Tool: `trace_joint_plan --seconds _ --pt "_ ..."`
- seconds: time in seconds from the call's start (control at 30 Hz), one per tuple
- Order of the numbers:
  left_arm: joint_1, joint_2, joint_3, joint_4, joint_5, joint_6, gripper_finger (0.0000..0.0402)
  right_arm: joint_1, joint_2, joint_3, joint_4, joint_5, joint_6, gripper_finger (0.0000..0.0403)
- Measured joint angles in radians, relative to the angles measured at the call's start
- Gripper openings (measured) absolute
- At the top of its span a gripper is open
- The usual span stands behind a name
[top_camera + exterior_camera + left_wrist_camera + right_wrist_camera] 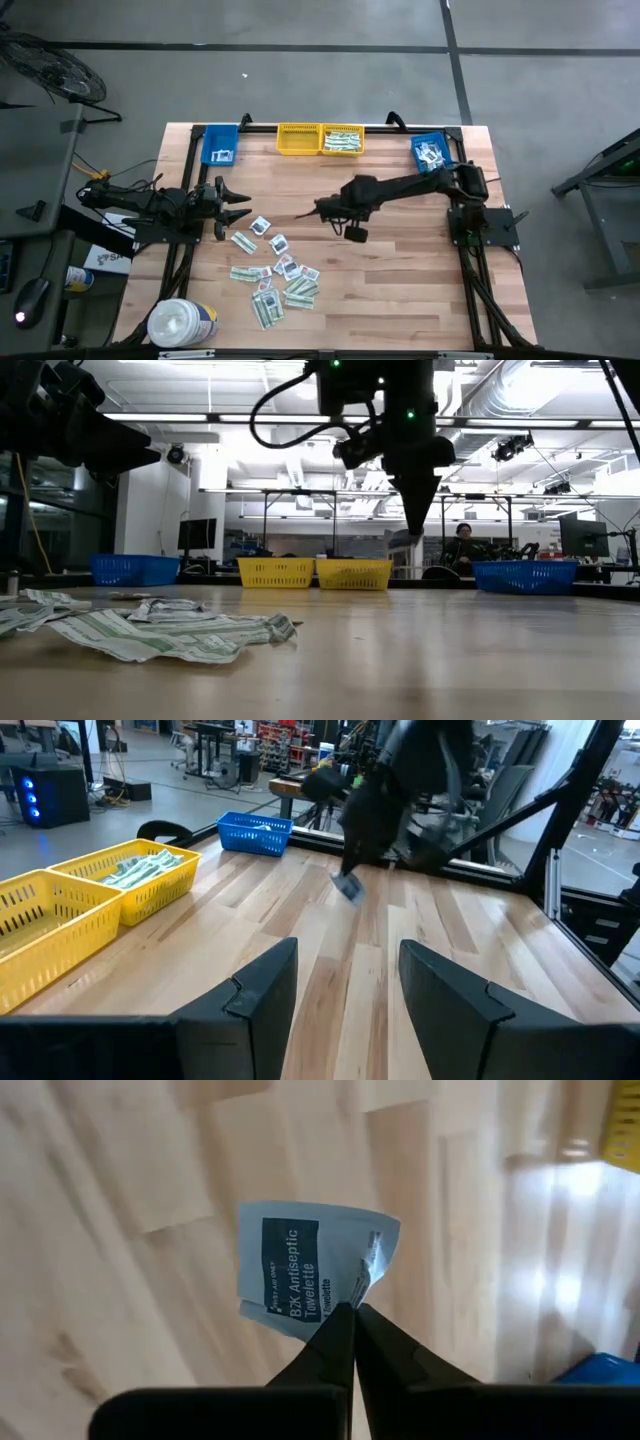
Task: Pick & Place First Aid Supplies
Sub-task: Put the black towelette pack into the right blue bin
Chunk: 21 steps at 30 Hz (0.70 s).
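Above wood, crumpled blue-labelled white packet [315, 1270]

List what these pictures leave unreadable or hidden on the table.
- Print on the packets in the pile: too small in the high view; seen edge-on in the low view.
- Contents of the blue bins: walls hide them in the low view.
- Wipe in the shut right claw: its fingers cover the lower edge in the right wrist view; blurred in the left wrist view.
- Tub label: too small and angled to read from above.
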<state>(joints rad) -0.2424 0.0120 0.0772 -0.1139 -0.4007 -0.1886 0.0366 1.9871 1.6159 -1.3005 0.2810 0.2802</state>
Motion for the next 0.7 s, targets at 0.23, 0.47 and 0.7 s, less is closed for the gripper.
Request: trace_joint_plan --seconds 0.23,0.47,0.7 --pt "0.000 0.000 0.000 0.000 0.000 0.000 0.0177 -0.096 -0.149 -0.268 0.112 -0.036 0.029 0.0000" --pt "0.000 0.000 0.000 0.000 0.000 0.000 0.0177 -0.267 -0.435 -0.542 0.207 -0.004 0.138 0.0000" --pt "0.000 0.000 0.000 0.000 0.000 0.000 0.0177 -0.466 -0.711 -0.690 0.170 0.164 0.297 0.0000"
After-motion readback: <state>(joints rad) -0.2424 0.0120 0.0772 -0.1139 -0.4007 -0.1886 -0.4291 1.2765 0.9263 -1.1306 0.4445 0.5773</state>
